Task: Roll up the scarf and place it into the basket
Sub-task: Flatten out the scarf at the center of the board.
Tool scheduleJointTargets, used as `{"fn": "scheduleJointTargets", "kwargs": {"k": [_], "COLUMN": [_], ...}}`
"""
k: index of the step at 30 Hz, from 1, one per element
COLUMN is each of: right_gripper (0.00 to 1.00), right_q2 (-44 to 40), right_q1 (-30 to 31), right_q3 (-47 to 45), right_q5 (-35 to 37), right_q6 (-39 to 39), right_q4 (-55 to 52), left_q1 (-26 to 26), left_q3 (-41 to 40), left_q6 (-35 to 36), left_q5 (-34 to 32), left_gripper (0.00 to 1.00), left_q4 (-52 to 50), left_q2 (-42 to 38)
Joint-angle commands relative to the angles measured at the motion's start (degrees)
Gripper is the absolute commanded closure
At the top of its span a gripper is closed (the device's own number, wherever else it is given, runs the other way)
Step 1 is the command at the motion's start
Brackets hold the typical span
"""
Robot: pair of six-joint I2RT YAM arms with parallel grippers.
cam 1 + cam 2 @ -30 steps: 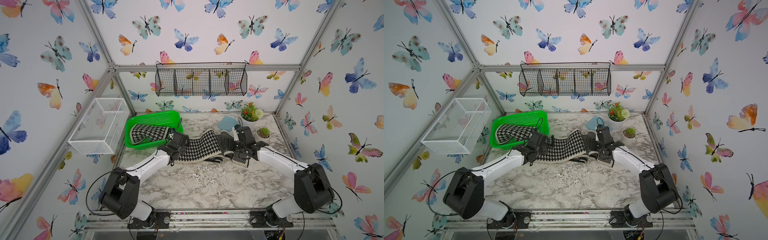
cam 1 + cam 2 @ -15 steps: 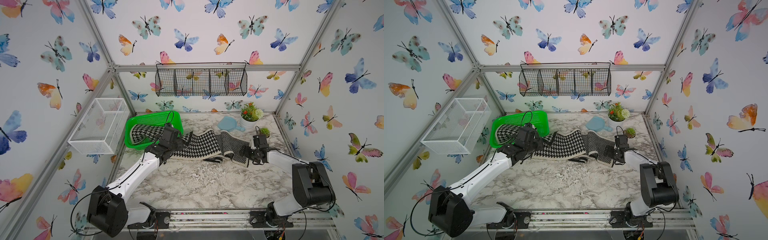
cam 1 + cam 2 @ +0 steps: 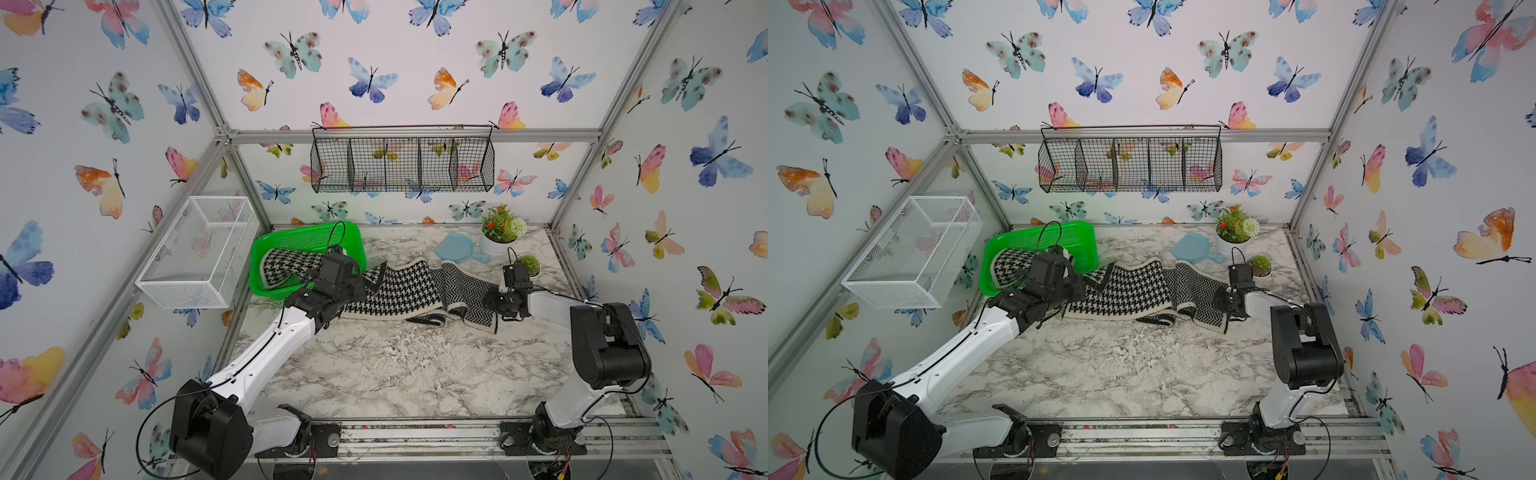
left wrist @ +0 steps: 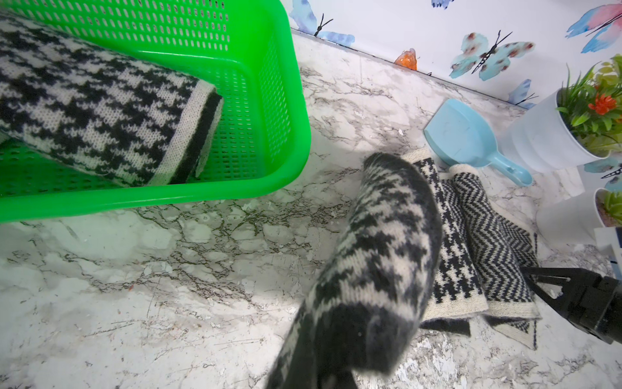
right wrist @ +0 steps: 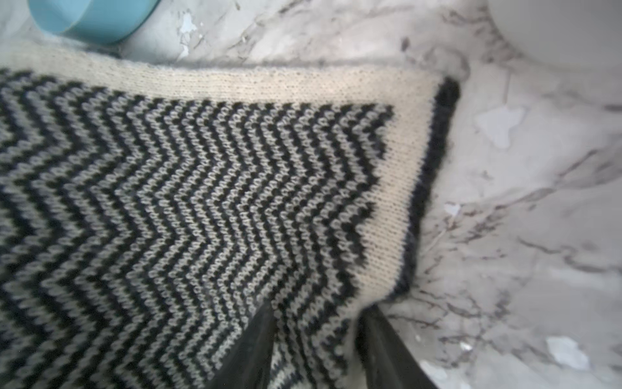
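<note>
Left claw (image 3: 360, 286) is clamped shut on the houndstooth scarf (image 3: 399, 291). Another scarf lies just beyond it in the green basket (image 3: 305, 239). The held one stretches across the bench (image 3: 395, 365) to the right claw (image 5: 316, 306), which straddles its zigzag corner; I cannot tell whether it grips.

One scarf (image 3: 399, 291) lies in the basket (image 3: 307, 227), the other is on and over the table (image 3: 395, 365) to its right.

Standing here, I can read no text, label, brand, number or sign in any view. The green basket (image 3: 299, 241), the scarves (image 3: 399, 291), the black wire rack (image 3: 402, 164), the white mesh box (image 3: 199, 253), the plant pot (image 3: 494, 246) and the blue scoop (image 3: 455, 248) carry no legible marks.
</note>
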Motion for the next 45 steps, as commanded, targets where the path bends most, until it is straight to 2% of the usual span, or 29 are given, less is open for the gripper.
{"fn": "scheduleJointTargets", "kwargs": {"k": [1, 4, 8, 15, 19, 22, 27, 30, 33, 38, 45], "right_gripper": [0.70, 0.98, 0.98, 0.98, 0.99, 0.98, 0.99, 0.99, 0.99, 0.99, 0.99], "right_q2": [1.6, 0.0, -5.6, -23.8, -32.7, -36.1, -37.1, -36.3, -37.0, -35.2, -31.7], "right_q1": [-0.2, -0.4, -0.9, -4.4, -9.6, -15.4, -26.8, -27.9, -30.3, -31.7, -32.1], "right_q3": [-2.8, -4.1, -4.7, -2.0, 2.5, 7.6, 17.9, 24.5, 28.0, 37.5, 55.2], "right_q5": [-1.4, -2.5, -4.1, -8.9, -12.3, -16.1, -25.5, -24.7, -26.4, -24.7, -18.7], "right_q6": [-0.4, -0.6, -1.0, -1.8, -2.2, -3.5, -5.3, -4.3, -0.7, 2.7, 3.8], "right_q4": [-3.3, -2.9, -4.0, -11.1, -16.2, -20.4, -26.4, -29.2, -27.0, -28.7, -35.4], "left_q1": [0.6, 0.8, 1.1, 1.6, 1.8, 1.7, 1.7, 1.7, 1.8, 2.0, 2.0], "left_q3": [1.2, 0.9, -0.4, -3.5, -4.1, -3.7, -3.4, -3.6, -1.8, 2.5, 5.5], "left_q6": [0.4, 0.4, -0.2, -2.7, -5.5, -7.5, -10.7, -12.1, -12.7, -12.8, -13.9], "left_q5": [1.6, 1.7, 3.3, 6.6, 11.8, 15.2, 17.8, 15.1, 9.3, 1.8, 3.4], "left_gripper": [1.00, 1.00, 1.00, 1.00, 1.00, 1.00, 1.00, 1.00, 1.00, 1.00, 1.00], "left_q4": [-0.4, -0.7, -0.8, -2.2, -3.0, -4.0, -5.1, -6.3, -10.2, -16.5, -20.4], "left_q2": [-1.4, -1.8, -3.0, -7.2, -11.2, -14.4, -19.5, -22.7, -25.8, -29.0, -31.5]}}
